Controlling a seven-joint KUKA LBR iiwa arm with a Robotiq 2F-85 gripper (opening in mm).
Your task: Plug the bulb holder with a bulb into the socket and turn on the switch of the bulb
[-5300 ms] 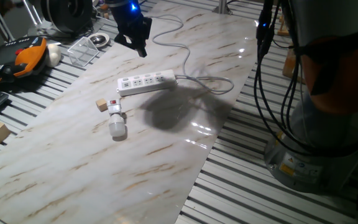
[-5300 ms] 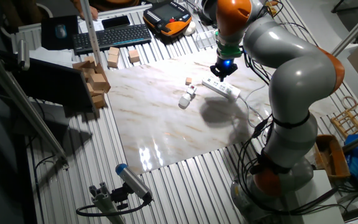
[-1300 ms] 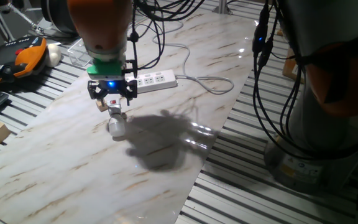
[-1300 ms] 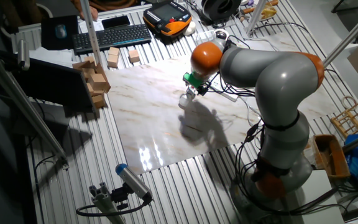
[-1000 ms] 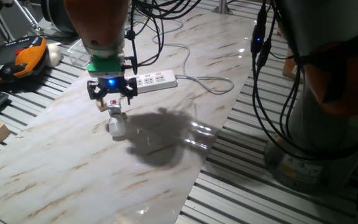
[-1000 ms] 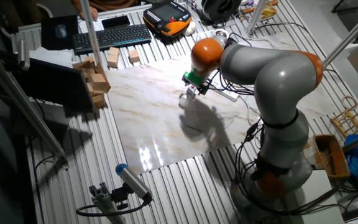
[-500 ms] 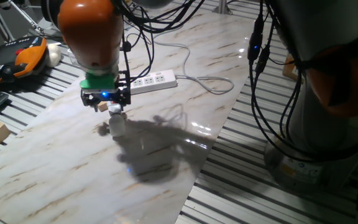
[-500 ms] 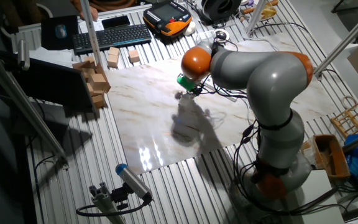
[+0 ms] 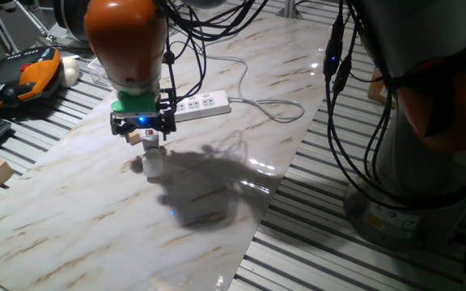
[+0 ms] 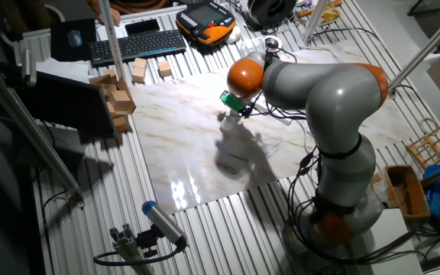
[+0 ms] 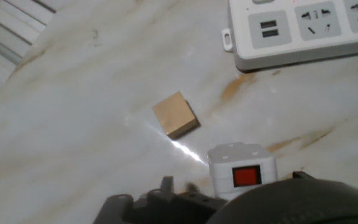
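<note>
The end effector (image 9: 142, 133) hung just above the bulb holder (image 11: 241, 169), which lay on the marble desk (image 9: 217, 89) with its red switch (image 11: 247, 177) upward and the bulb (image 9: 153, 162) attached. Its fingers were parted. A wooden cube (image 11: 175, 114) sat beside the holder.

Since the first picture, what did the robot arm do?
The tool swung from above the socket down over the bulb holder and bulb. It does not grip them. The socket and wooden cube stayed put.
</note>
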